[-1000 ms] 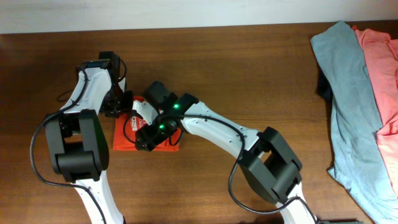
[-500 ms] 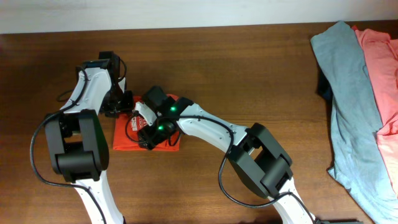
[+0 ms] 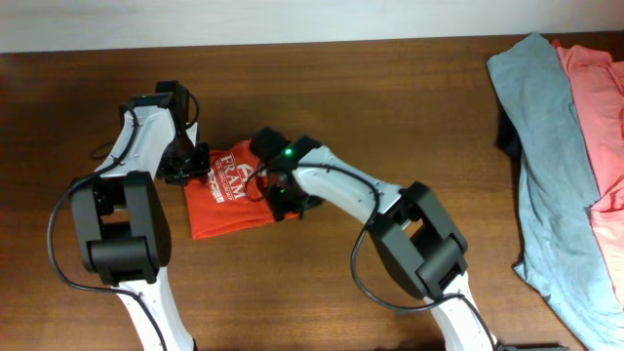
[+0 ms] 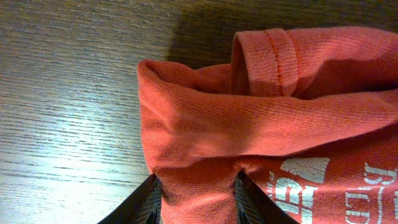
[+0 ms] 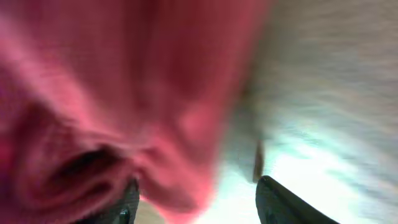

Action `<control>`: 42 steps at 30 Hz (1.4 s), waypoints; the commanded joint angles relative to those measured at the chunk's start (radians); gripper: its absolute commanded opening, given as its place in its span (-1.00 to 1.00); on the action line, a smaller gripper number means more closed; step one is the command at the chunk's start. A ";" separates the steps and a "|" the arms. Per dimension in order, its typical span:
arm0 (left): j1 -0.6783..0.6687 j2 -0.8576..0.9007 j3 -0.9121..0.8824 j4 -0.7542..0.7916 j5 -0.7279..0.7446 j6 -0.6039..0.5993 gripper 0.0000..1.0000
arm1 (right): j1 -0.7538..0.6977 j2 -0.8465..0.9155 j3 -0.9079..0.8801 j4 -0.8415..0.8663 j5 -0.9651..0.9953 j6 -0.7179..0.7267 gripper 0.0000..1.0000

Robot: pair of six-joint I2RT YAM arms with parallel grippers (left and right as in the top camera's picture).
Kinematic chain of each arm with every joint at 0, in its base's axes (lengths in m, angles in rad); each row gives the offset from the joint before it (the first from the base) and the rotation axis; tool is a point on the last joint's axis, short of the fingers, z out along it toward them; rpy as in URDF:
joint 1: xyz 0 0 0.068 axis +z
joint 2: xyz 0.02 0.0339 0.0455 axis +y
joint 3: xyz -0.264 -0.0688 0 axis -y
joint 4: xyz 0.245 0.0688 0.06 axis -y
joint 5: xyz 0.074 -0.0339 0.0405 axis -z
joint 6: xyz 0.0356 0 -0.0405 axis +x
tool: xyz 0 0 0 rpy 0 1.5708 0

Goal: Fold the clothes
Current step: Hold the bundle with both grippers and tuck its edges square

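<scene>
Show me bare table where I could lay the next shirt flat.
The widest bare table lies between the right arm and the grey shirt. A narrower strip runs along the far edge behind the orange shirt. It is crowded around that shirt, hemmed in by the left arm too, and at the right edge under the pink shirt.

White print on the orange-red shirt (image 3: pixel 224 207) is unreadable.

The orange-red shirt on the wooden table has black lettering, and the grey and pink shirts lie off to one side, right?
Not quite: the lettering on the orange-red shirt is white, not black, as the left wrist view shows. It does lie on the wooden table, with the grey shirt and pink shirt off to one side.
</scene>
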 commanded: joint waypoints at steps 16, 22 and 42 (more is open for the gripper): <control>0.004 0.037 -0.020 0.000 -0.001 0.019 -0.23 | -0.011 -0.134 0.072 0.000 -0.238 -0.161 0.32; 0.004 0.037 -0.020 -0.001 -0.001 0.019 -0.22 | 0.047 -0.127 0.074 0.061 -0.188 -0.175 0.31; 0.004 0.037 -0.020 0.000 -0.001 0.019 -0.22 | 0.112 -0.043 0.063 0.130 -0.122 -0.198 0.00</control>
